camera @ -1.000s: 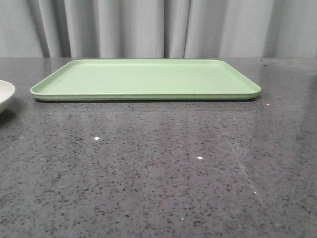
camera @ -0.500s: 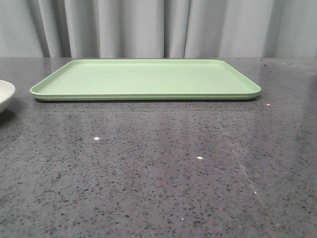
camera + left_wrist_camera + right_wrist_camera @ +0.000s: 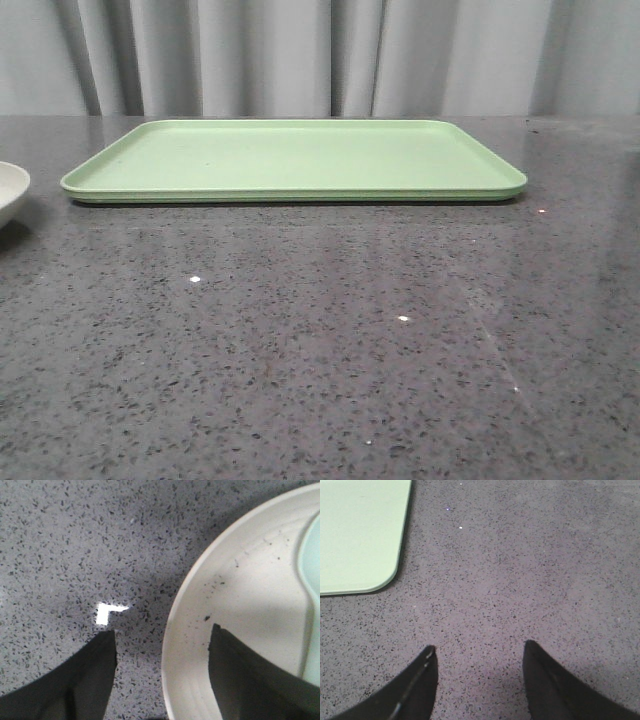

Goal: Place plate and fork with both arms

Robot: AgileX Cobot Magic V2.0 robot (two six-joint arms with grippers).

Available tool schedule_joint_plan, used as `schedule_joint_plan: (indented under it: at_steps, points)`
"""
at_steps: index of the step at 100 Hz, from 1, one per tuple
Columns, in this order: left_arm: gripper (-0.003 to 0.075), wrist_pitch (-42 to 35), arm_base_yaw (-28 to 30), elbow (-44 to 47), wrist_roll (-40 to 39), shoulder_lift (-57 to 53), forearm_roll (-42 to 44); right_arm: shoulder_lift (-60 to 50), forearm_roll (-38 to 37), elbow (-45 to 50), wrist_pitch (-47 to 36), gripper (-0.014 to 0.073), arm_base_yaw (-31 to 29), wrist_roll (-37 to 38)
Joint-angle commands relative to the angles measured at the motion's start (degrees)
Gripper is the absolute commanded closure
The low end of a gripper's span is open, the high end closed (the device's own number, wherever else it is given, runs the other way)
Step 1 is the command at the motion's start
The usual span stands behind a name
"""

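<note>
Left gripper (image 3: 162, 640) fingers spread, straddling plate (image 3: 240, 610) rim: one over counter (image 3: 60, 555), one over plate. Plate sits at 9 o'clock of green tray (image 3: 300, 160), at table's left edge. Right gripper (image 3: 479, 652) fingers apart over bare counter, tray corner (image 3: 360, 535) nearby.

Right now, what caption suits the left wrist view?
Open left end effector straddling the cream plate's rim over speckled grey table.

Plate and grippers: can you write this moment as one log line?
left gripper: open, straddling plate rim | right gripper: open over table | tray: bare | fork: on plate
</note>
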Motion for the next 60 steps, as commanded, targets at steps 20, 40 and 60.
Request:
schedule_joint_plan:
  at_steps: [20,40,60]
  points:
    - [0.0348,-1.7,0.1,-2.0,0.3,1.5,0.5,0.5,-0.4,-2.1,-4.1,0.019,-0.3,-0.3]
    - [0.0423,-1.8,0.1,-2.0,0.3,2.1,0.5,0.5,-0.4,-2.1,-4.1,0.019,-0.3,-0.3]
    - [0.0438,-2.0,0.1,-2.0,0.3,2.2,0.5,0.5,-0.4,-2.1,-4.1,0.019,-0.3,-0.3]
